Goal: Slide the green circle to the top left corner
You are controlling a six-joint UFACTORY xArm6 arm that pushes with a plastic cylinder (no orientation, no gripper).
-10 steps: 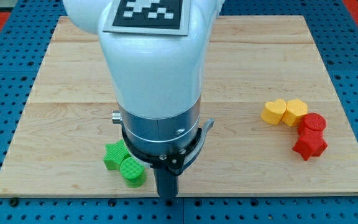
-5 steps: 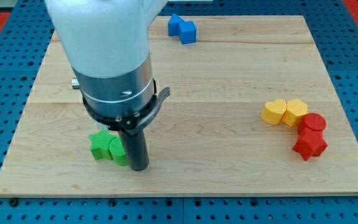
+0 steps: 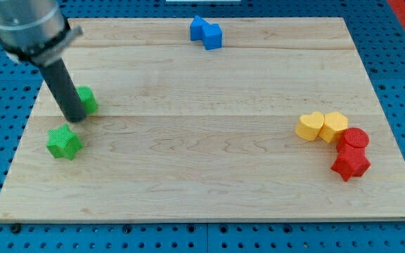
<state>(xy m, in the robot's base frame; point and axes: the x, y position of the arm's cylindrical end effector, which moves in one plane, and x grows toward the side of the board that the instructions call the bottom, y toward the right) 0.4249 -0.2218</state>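
The green circle lies on the wooden board at the view's left, partly hidden behind my rod. My tip touches the circle's lower left side. The green star lies apart, below and left of the tip.
Two blue blocks sit together at the board's top edge. At the right, a yellow heart, a yellow block, a red cylinder and a red star form a cluster.
My tip has swept up and to the left, carrying the green circle with it. The green star has shifted left and up and now lies apart from the circle.
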